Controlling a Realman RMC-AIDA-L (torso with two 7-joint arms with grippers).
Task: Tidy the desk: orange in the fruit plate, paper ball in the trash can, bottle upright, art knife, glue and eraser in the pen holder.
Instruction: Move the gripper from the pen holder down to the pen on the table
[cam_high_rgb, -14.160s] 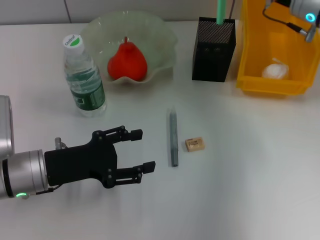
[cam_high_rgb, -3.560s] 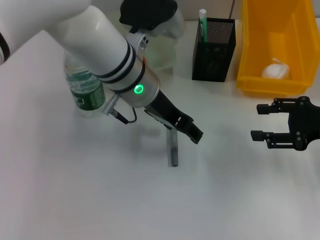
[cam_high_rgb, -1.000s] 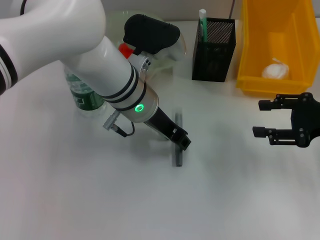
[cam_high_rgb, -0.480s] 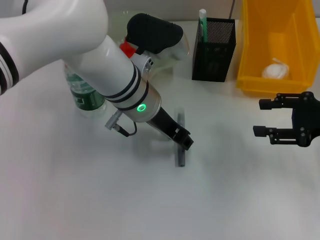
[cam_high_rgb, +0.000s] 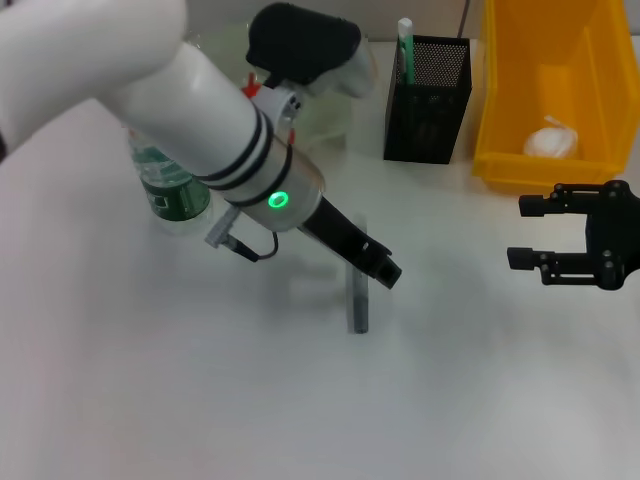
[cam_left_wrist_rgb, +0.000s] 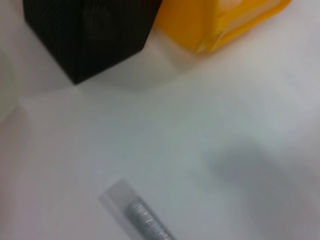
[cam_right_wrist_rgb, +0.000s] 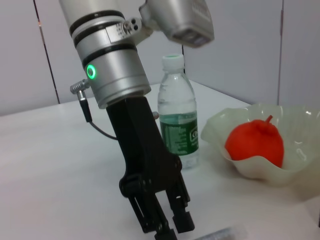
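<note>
My left gripper (cam_high_rgb: 384, 270) hangs just over the grey art knife (cam_high_rgb: 357, 302), which lies flat on the table; both also show in the right wrist view, gripper (cam_right_wrist_rgb: 169, 227) and knife (cam_right_wrist_rgb: 220, 234). My right gripper (cam_high_rgb: 516, 233) is open and empty, hovering at the table's right. The orange (cam_right_wrist_rgb: 255, 142) sits in the fruit plate (cam_right_wrist_rgb: 260, 172). The bottle (cam_right_wrist_rgb: 177, 125) stands upright. The glue (cam_high_rgb: 404, 45) stands in the pen holder (cam_high_rgb: 428, 100). The paper ball (cam_high_rgb: 550, 142) lies in the trash can (cam_high_rgb: 500, 120). The eraser is out of view.
My left arm covers much of the fruit plate (cam_high_rgb: 335, 115) and the bottle (cam_high_rgb: 172, 190) in the head view. The left wrist view shows the knife's end (cam_left_wrist_rgb: 142, 220), the pen holder (cam_left_wrist_rgb: 85, 35) and the trash can's corner (cam_left_wrist_rgb: 215, 25).
My left gripper has moved a little to the right over the knife. The knife lies slightly right of where it lay 3.6 s ago. The right gripper has moved sideways and down.
</note>
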